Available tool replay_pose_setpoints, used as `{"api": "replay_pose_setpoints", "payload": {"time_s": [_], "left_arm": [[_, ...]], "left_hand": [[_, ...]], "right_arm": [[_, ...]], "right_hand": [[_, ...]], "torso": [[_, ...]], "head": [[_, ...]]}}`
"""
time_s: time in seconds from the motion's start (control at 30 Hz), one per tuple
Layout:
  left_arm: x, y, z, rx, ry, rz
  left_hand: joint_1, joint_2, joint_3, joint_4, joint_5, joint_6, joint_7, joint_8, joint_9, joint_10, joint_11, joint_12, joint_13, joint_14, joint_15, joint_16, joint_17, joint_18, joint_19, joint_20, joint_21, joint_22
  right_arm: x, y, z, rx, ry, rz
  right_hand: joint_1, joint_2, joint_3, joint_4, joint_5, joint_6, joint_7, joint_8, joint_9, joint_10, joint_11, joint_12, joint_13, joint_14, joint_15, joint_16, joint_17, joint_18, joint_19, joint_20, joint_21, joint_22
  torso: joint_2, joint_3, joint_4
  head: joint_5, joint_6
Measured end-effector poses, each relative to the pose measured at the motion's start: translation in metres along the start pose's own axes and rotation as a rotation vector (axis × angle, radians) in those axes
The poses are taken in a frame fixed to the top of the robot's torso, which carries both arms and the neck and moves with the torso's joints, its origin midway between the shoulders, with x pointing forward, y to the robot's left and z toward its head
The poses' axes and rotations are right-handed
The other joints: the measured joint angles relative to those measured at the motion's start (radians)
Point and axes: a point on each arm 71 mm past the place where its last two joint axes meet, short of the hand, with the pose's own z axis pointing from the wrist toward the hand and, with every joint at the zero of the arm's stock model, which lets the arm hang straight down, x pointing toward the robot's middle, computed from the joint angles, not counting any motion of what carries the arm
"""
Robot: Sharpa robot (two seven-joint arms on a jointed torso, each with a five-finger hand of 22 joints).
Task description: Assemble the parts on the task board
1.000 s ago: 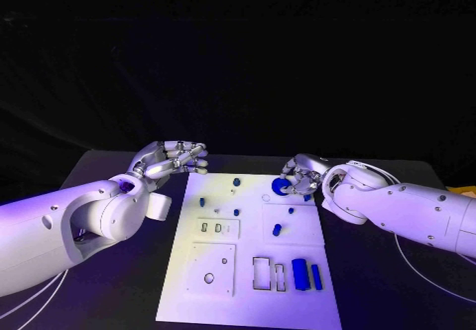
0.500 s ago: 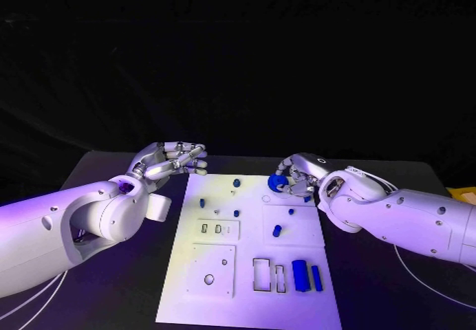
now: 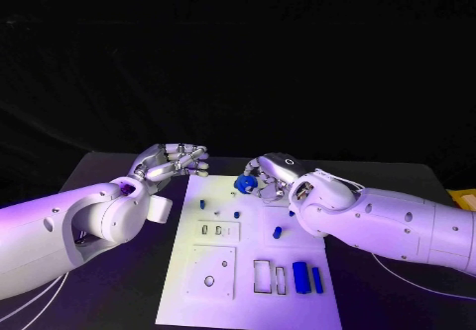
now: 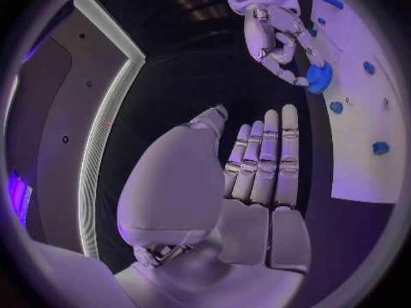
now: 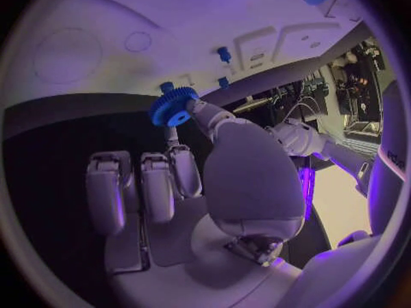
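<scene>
Two hands flank the far end of the task board (image 3: 248,275). Right hand (image 3: 266,177) — fingertips pinched on a small blue gear (image 3: 245,183), carried just above the board's far edge near its middle; the right wrist view shows the toothed rim and open centre bore of the gear (image 5: 174,107) held between thumb and one finger. Left hand (image 3: 177,161) — fingers held nearly straight, holding nothing, hovering just beside the board's far left corner, off the plate. Other blue parts on the board: short pegs (image 3: 202,203) standing near the far end, long bars (image 3: 300,276) lying at the near right. Handling, as a judgement: the gear looks light, rigid and smooth, so it may twist or slip in a two-point pinch; hold on opposite sides of the toothed rim, bore left clear for seating.
</scene>
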Motion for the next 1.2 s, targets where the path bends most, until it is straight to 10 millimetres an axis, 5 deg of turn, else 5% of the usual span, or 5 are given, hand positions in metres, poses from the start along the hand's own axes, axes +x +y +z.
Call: {"api": "replay_pose_setpoints", "payload": {"time_s": [0.3,1.2], "left_arm": [[0.002,0.000,0.001,0.000,0.004,-0.001],[0.001,0.000,0.001,0.000,0.003,-0.002]], "left_hand": [[0.000,0.000,0.000,0.000,0.000,0.000,0.000,0.000,0.000,0.000,0.000,0.000,0.000,0.000,0.000,0.000,0.001,0.000,0.000,0.000,0.001,0.000],[0.000,0.000,0.000,0.000,0.000,0.000,0.000,0.000,0.000,0.000,0.000,0.000,0.000,0.000,0.000,-0.004,0.002,0.000,0.000,0.000,0.001,0.000]], "right_arm": [[0.017,0.017,0.016,-0.021,0.014,-0.021],[0.039,0.023,0.027,-0.012,0.085,-0.046]], "right_hand": [[-0.001,-0.001,0.002,0.003,-0.002,0.003,0.003,0.000,0.000,0.000,0.000,0.000,0.000,0.000,0.000,0.000,0.000,0.000,0.000,0.000,0.000,0.000],[-0.022,-0.013,0.005,0.006,-0.008,0.003,0.003,0.001,0.000,-0.008,0.008,-0.010,0.000,0.000,0.000,0.000,0.000,0.000,0.000,0.000,0.000,0.000]], "torso": [[0.002,0.0000,0.0007],[0.000,0.0031,-0.0031]], "head": [[0.004,0.002],[0.014,-0.012]]}}
